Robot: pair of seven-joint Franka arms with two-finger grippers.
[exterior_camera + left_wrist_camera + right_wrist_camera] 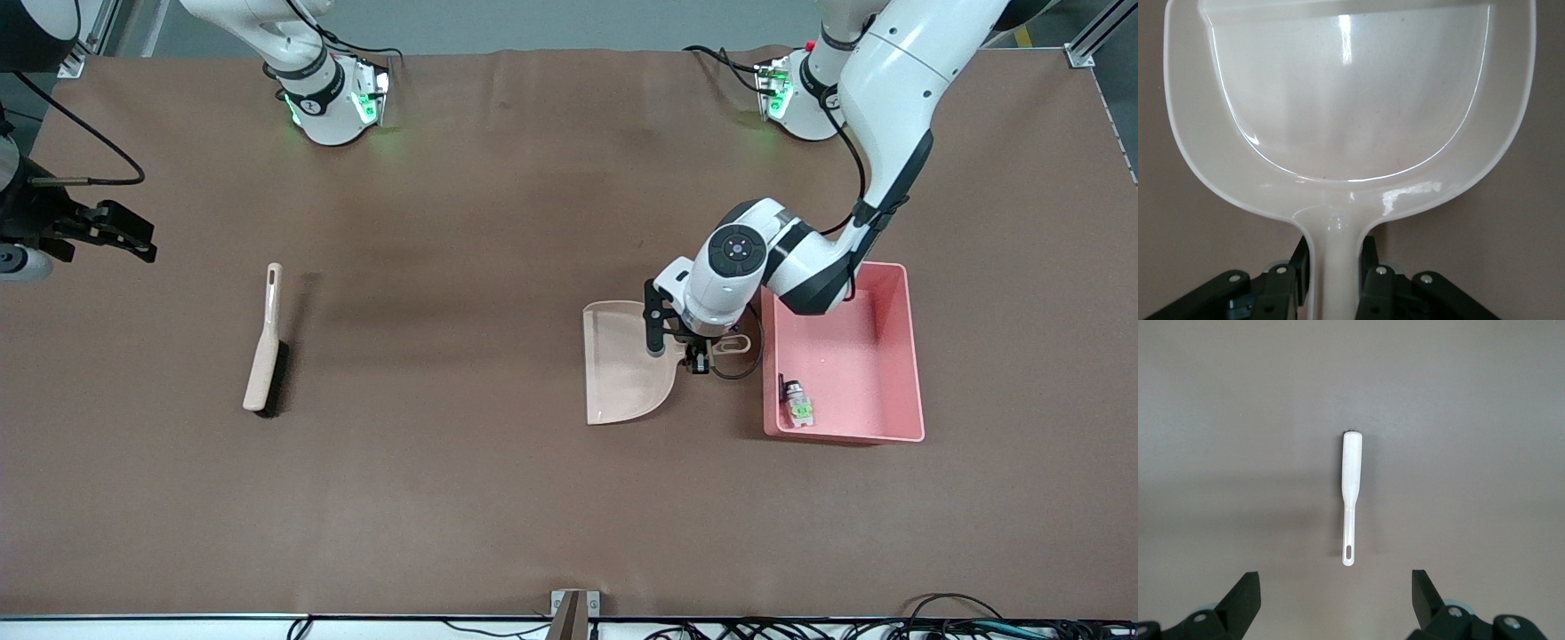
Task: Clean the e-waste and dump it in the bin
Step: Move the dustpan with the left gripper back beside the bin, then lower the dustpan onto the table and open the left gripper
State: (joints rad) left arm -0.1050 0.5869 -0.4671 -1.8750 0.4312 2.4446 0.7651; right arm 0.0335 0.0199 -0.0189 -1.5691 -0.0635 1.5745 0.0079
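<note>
— Two bits of e-waste (796, 404) already sit in the bin (889, 356), in the corner nearest the front camera on the dustpan's side. At least one; the dark one I can't separate from the white block.

— And the left hand (698, 354)?

— Clamped on the handle of the dustpan (622, 373), fingers (1288, 283) pressed to either side of the neck. The pan is held a little above the tabletop (498, 498) just beside the bin, its handle pointing at the bin wall and its mouth toward the right arm's end.

— Anything in the pan?

— Empty in the wrist view. I'd say the dumping is done and the pan only wants setting down.

— The right hand (1335, 600)?

— Fingers wide apart, holding nothing, waiting up at the right arm's end of the tabletop. The brush (265, 342) lies under it, well apart from the pan, long axis running toward and away from the camera, bristles at the nearer end.

— Anything in the way?

— Nothing between; only the left forearm hangs over the bin.
</note>
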